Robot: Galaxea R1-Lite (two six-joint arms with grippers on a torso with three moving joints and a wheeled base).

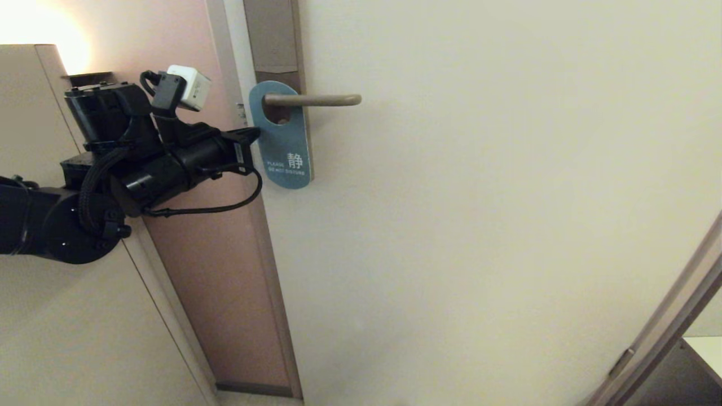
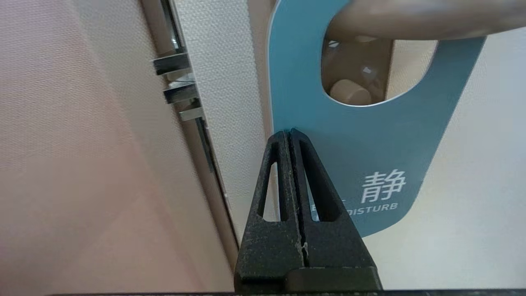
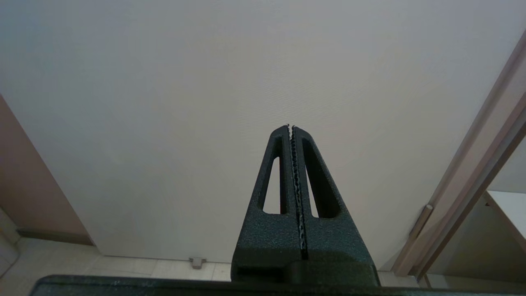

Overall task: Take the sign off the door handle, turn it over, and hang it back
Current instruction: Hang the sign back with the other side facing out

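Against the smooth cream door (image 1: pixel 479 225), the left claw (image 2: pixel 288 132), pressed closed, meets the flat teal sign (image 2: pixel 370 139).

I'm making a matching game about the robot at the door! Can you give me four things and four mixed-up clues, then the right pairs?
Things:
1. sign
2. door handle
3. left claw
4. right claw

Clues:
A. bronze-grey, sticking out sideways
B. shut, facing plain door, far from the sign
C. teal-blue, hanging by its hole
D. shut, tips at the sign's edge

Pairs: 1-C, 2-A, 3-D, 4-B
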